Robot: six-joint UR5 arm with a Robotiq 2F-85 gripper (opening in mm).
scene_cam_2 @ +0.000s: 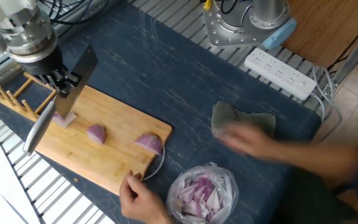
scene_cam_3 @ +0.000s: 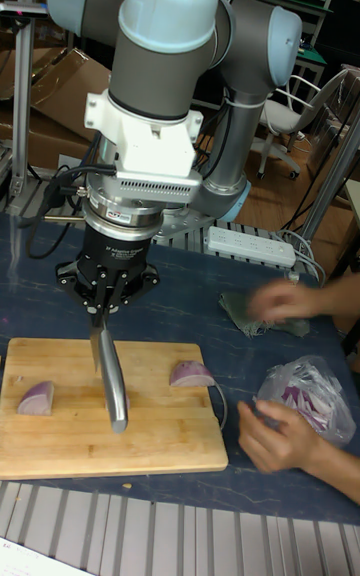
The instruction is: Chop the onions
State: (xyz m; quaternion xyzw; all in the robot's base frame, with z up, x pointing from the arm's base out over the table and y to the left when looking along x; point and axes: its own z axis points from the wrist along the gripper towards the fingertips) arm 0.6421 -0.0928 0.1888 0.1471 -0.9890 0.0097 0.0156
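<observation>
- I see the dark blue marbled table surface [scene_cam_2: 166, 74] filling most of the fixed view; everything below I place against the cutting board.
- My grey UR5 arm with pale blue joint caps [scene_cam_3: 170, 6] towers over the board's far left part.
- The rectangular pale wooden cutting board [scene_cam_2: 117, 130] lies on the table, one long edge towards the metal slats at the near side.
- A person's forearm, blurred [scene_cam_2: 291, 155], reaches across the table to the right of the board, over a crumpled grey-green cloth [scene_cam_2: 224, 115].
- A clear plastic bag of chopped onion bits [scene_cam_2: 204, 190] sits just off the board's right corner.
- A white power strip [scene_cam_2: 281, 73] lies well beyond the board, at the table's far right.
- My black two-finger gripper [scene_cam_2: 59, 79] hangs above the board's left end, fingers pinched on the steel blade of a knife [scene_cam_3: 108, 381]; the blade slants down towards the board.
- The person's other hand [scene_cam_2: 138, 199] hovers near the board's near right corner, beside its wire loop.
- Two purple-skinned red onion halves rest on the board, apart: one [scene_cam_2: 96, 133] near the middle, the other [scene_cam_2: 149, 143] towards the right end.
- A small pale onion piece [scene_cam_2: 64, 118] lies at the left end, just by the blade.
</observation>
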